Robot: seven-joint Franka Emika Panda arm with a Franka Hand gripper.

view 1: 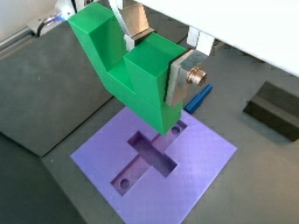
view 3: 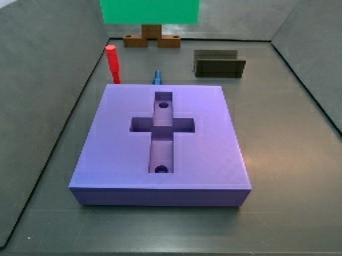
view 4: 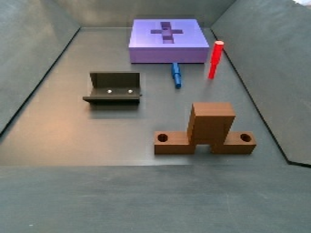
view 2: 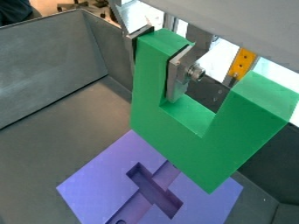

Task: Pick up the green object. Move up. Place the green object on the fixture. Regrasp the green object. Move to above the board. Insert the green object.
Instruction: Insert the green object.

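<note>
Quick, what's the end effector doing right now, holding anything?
End effector: closed on the green object, held above the board.

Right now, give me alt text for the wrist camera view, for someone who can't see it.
In a wrist view, the gripper holds the green object by one arm of its U shape, hanging above the purple board and its cross-shaped recess. The dark fixture sits off to the side on the grey floor.

green object [view 2: 198, 131]: I read matt, smooth plastic, no shine.
gripper [view 1: 152, 59]: over the board; fingers [view 1: 184, 77] look like brushed silver metal.
board [view 3: 163, 140]: matt purple plastic, faint layered texture.
fixture [view 4: 115, 89]: dark, dull finish.
floor [view 4: 109, 136]: grey, slightly sheened sheet.
</note>
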